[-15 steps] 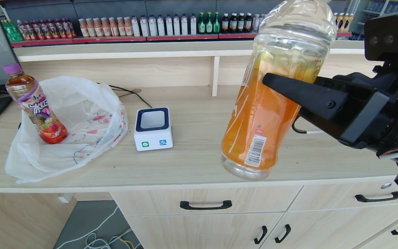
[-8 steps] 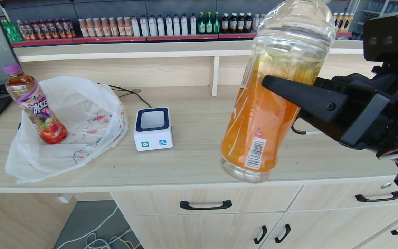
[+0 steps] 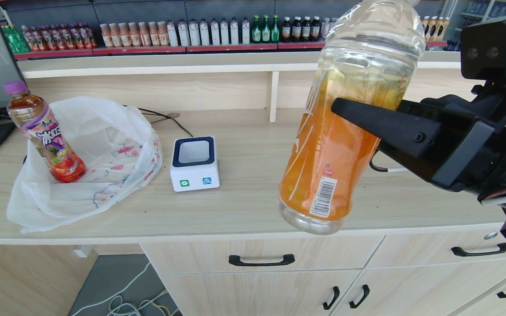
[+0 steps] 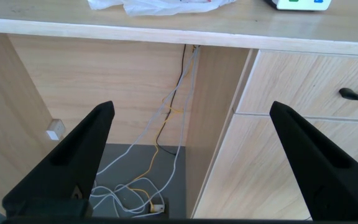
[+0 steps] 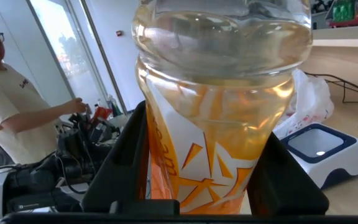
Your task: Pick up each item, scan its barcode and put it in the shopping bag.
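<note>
The orange bottle (image 3: 336,145) is held tilted, clamped between the right gripper's (image 5: 204,162) fingers above the counter (image 3: 253,202), right of the scanner (image 3: 194,163). Since 1 s ago it has been shifted slightly left. The left gripper (image 4: 191,109) is spread open in front of the counter, above its top. 1 red bottle (image 3: 44,134) is stood in the shopping bag (image 3: 103,145); drink shelves (image 3: 191,33) are seen behind.

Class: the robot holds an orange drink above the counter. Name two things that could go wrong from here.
1. The barcode on the orange bottle in the right gripper faces the robot, not down toward the scanner, so the scan may fail.
2. A red-labelled bottle stands tilted in the shopping bag; bagging the next one could topple it.
</note>
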You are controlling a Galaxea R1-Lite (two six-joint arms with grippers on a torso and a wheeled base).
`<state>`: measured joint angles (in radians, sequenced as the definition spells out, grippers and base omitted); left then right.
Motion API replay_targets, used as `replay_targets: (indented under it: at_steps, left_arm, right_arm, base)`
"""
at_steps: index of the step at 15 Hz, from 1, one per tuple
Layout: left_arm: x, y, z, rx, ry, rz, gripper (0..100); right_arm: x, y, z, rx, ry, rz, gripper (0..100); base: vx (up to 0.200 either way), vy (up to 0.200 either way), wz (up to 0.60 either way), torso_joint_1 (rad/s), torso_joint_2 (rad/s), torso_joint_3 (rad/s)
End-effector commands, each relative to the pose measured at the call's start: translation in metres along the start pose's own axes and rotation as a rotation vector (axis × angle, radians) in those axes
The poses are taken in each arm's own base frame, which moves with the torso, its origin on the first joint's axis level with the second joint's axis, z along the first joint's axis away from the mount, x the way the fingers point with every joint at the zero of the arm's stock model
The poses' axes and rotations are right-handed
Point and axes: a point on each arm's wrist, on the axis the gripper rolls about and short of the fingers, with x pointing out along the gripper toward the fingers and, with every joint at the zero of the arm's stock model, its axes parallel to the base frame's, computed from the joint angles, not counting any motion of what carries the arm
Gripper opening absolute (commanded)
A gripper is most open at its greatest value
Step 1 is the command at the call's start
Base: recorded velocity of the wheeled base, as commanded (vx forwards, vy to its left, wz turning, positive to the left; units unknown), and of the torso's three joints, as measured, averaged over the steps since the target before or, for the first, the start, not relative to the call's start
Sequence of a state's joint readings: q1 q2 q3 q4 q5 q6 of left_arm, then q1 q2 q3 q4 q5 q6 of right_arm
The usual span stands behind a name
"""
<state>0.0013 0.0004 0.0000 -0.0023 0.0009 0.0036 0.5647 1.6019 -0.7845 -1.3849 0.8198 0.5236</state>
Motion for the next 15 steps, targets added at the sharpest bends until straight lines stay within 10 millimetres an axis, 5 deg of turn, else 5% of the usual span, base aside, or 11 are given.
replay_targets:
  at_steps: [1,13,15]
  left_arm:
    - [0.0,0.0,0.0,0.001,-0.001,0.001,100]
    - [0.0,0.0,0.0,-0.001,-0.001,0.001,100]
    - [0.0,0.0,0.0,-0.001,-0.001,0.001,100]
  right_arm:
    - [0.0,-0.001,-0.002,0.0,0.004,-0.005,0]
    - [-0.027,-0.004,-0.026,-0.123,-0.096,-0.367,0]
    - [-0.048,-0.017,-0.034,-0.206,-0.073,-0.525,0]
  base:
    - [0.0,0.0,0.0,0.0,0.0,0.0]
    - [0.0,0.0,0.0,0.0,0.0,0.0]
    - [0.0,0.0,0.0,0.0,0.0,0.0]
